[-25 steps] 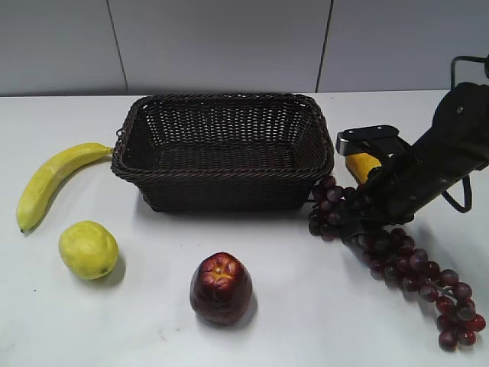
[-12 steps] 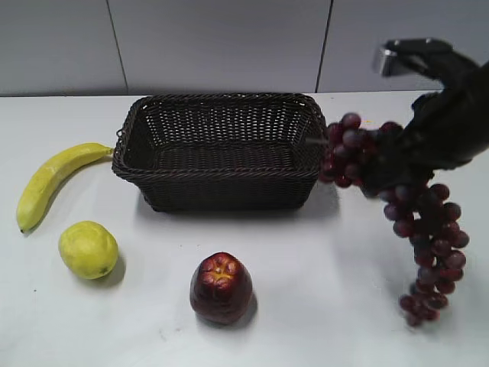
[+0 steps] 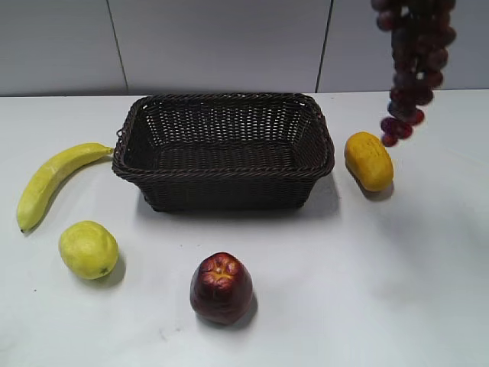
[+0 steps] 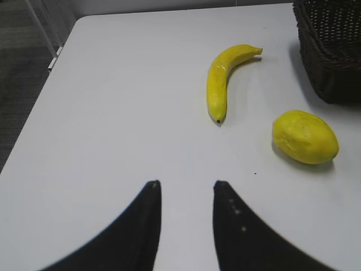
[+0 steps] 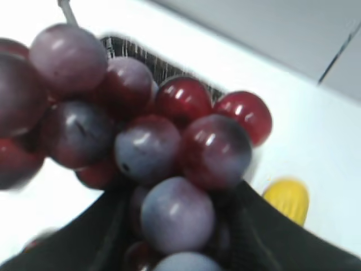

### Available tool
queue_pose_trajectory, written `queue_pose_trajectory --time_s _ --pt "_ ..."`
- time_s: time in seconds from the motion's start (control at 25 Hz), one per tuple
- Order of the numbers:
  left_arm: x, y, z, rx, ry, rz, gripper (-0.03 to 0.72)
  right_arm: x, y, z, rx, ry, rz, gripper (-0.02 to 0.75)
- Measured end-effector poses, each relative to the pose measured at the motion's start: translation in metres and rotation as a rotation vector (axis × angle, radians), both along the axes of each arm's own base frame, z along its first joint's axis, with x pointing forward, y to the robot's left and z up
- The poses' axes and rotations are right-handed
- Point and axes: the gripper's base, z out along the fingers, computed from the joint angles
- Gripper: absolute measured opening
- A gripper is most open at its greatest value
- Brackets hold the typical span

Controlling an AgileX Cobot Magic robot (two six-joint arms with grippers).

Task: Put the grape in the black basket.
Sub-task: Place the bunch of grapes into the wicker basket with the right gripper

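Since half a second ago the right arm has risen out of the exterior view, and the long bunch of small round dark purple-red grapes (image 3: 412,65) now hangs from the top edge at upper right, clear of the bench; the orange-yellow oval fruit (image 3: 368,160) it hid is uncovered.

In the right wrist view the right tool (image 5: 180,226) shows as two dark fingers (image 5: 271,231) pinching the bunch (image 5: 141,141), grapes bulging between and above them. The bunch's lower tip dangles above the oval fruit, to the right of and higher than the large rectangular dark woven wicker basket (image 3: 223,172), not over its opening.

The left tool (image 4: 186,189) hovers well above the white bench (image 4: 113,113) with its two black fingers (image 4: 144,226) spread and nothing between them.

The bench's left edge shows in the left wrist view. Bare bench lies between the basket's right rim and the oval fruit, and across the near right.

Counted: one basket, one grape bunch, one curved yellow banana (image 3: 50,180) left of the basket, one round yellow-green fruit (image 3: 89,249) in front of the banana, one dark red apple (image 3: 221,288) in front of the basket, one orange-yellow fruit.
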Motion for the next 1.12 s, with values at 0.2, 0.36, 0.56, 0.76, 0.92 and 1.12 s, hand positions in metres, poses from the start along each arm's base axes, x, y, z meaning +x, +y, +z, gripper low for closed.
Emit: queue_pose_trajectory --time_s 0.2,0.36,0.56,0.76,0.92,1.12 --pt "0.000 0.000 0.000 0.000 0.000 0.000 0.237 0.038 0.020 0.012 0.077 -0.048 0.008 0.288" --pt "0.000 0.000 0.000 0.000 0.000 0.000 0.237 0.065 0.048 -0.001 0.092 -0.053 0.043 0.288" --pt "0.000 0.000 0.000 0.000 0.000 0.000 0.237 0.097 0.080 -0.057 0.036 -0.008 0.086 0.288" --pt "0.000 0.000 0.000 0.000 0.000 0.000 0.237 0.115 0.106 -0.127 -0.048 0.092 0.150 0.288" --pt "0.000 0.000 0.000 0.000 0.000 0.000 0.237 0.122 0.115 -0.175 -0.088 0.192 0.171 0.288" --pt "0.000 0.000 0.000 0.000 0.000 0.000 0.237 0.122 0.118 -0.216 -0.130 0.324 0.210 0.348"
